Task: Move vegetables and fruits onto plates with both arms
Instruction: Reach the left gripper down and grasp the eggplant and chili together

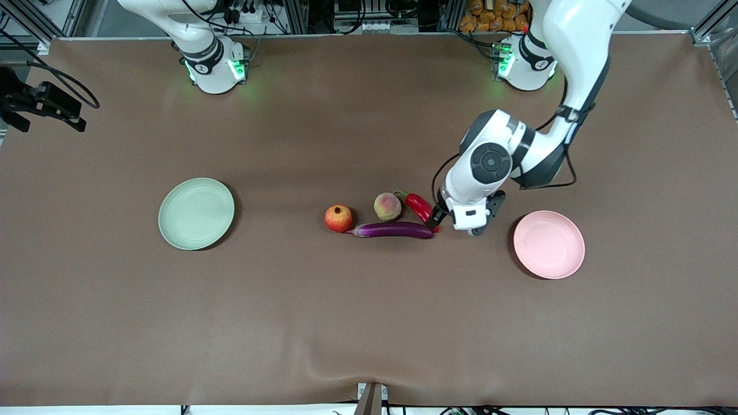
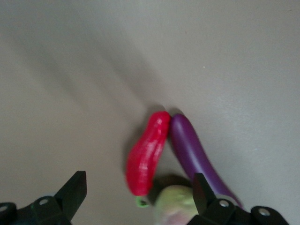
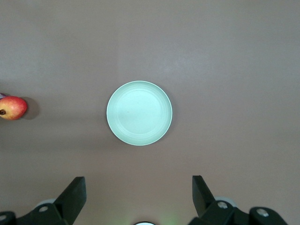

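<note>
The red chili pepper (image 1: 420, 206), the purple eggplant (image 1: 395, 230), the peach (image 1: 387, 206) and the pomegranate (image 1: 338, 218) lie close together mid-table. My left gripper (image 1: 447, 222) is open and empty, low over the chili's tip, beside the eggplant's end. In the left wrist view its gripper (image 2: 138, 187) frames the chili (image 2: 147, 150), eggplant (image 2: 192, 150) and peach (image 2: 176, 206). The pink plate (image 1: 549, 244) lies empty toward the left arm's end, the green plate (image 1: 196, 214) empty toward the right arm's end. My right gripper (image 3: 138, 185) is open, high over the green plate (image 3: 139, 113); the pomegranate (image 3: 13, 108) shows at that view's edge.
A brown cloth (image 1: 369, 323) covers the table. My black right gripper shows at the front view's left edge. The right arm's base (image 1: 213, 69) and the left arm's base (image 1: 524, 63) stand along the table's edge farthest from the front camera.
</note>
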